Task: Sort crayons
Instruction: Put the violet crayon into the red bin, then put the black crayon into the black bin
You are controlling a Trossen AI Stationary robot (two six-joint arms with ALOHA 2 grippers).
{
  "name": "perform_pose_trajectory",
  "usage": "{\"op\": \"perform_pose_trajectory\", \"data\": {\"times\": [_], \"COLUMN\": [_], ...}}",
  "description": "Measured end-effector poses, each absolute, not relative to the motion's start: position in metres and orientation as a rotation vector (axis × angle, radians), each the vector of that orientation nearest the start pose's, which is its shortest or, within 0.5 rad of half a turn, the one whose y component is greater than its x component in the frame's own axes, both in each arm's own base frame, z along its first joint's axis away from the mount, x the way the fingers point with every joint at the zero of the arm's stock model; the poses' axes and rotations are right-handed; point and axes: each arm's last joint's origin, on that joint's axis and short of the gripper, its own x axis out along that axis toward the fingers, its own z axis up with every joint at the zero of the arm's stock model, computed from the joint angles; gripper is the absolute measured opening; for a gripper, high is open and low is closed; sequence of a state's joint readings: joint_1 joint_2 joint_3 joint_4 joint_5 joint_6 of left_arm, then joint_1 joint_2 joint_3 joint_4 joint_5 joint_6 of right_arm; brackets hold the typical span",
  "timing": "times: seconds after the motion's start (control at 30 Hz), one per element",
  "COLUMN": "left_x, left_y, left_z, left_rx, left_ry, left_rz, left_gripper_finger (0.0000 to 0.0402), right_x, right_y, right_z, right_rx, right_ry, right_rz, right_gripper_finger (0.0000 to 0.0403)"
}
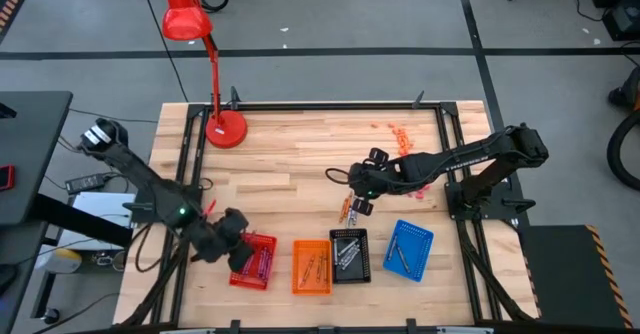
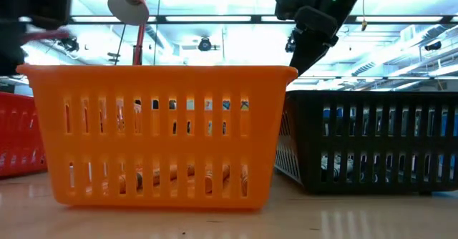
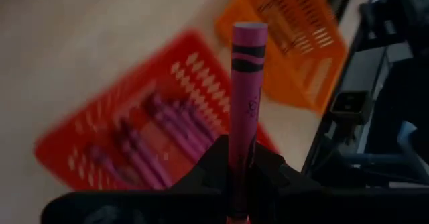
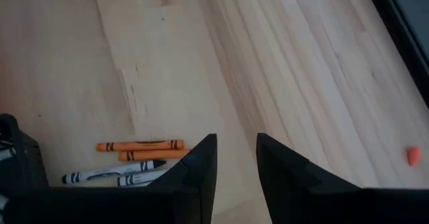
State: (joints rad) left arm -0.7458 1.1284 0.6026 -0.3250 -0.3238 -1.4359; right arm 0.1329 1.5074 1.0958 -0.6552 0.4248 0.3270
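Clamped on a purple crayon [image 3: 247, 90], the left gripper [image 1: 243, 254] is held over the red tray [image 3: 80, 150], where other purple crayons [image 3: 157, 140] already lie. For a clean drop, the crayon should be lowered close above the tray and lined up with its length before release. Parted and empty, the right gripper [image 4: 236, 158] is poised above loose crayons [image 4: 137, 158] beside the black tray [image 1: 349, 257].
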Motion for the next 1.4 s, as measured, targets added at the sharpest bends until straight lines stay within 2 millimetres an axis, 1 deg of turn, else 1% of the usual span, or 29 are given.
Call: {"op": "perform_pose_trajectory", "data": {"times": [0.23, 0.4, 0.63, 0.83, 0.93, 1.07, 1.27, 1.4], "left_x": [0.159, 0.161, 0.163, 0.164, 0.167, 0.178, 0.198, 0.207], "left_y": [-0.160, -0.166, -0.168, -0.170, -0.165, -0.152, -0.126, -0.110], "left_z": [0.173, 0.164, 0.164, 0.179, 0.182, 0.181, 0.182, 0.182], "left_rx": [-1.001, -1.024, -1.041, -1.060, -1.037, -0.957, -0.774, -0.640], "left_ry": [0.921, 0.932, 0.924, 0.894, 0.860, 0.813, 0.749, 0.731], "left_rz": [0.301, 0.327, 0.317, 0.181, 0.185, 0.220, 0.247, 0.245], "left_gripper_finger": [0.0035, 0.0062, 0.0112, 0.0120, 0.0121, 0.0121, 0.0121, 0.0121], "right_x": [0.297, 0.298, 0.299, 0.299, 0.299, 0.301, 0.300, 0.297], "right_y": [0.028, 0.028, 0.029, 0.029, 0.029, 0.030, 0.032, 0.024], "right_z": [0.242, 0.242, 0.243, 0.243, 0.243, 0.243, 0.227, 0.218], "right_rx": [-0.031, -0.051, -0.063, -0.074, -0.073, -0.051, -0.065, -0.101], "right_ry": [0.968, 0.964, 0.964, 0.967, 0.964, 0.934, 0.923, 0.948], "right_rz": [-0.396, -0.382, -0.356, -0.338, -0.337, -0.342, -0.259, -0.265], "right_gripper_finger": [0.0109, 0.0109, 0.0109, 0.0109, 0.0109, 0.0109, 0.0109, 0.0109]}}
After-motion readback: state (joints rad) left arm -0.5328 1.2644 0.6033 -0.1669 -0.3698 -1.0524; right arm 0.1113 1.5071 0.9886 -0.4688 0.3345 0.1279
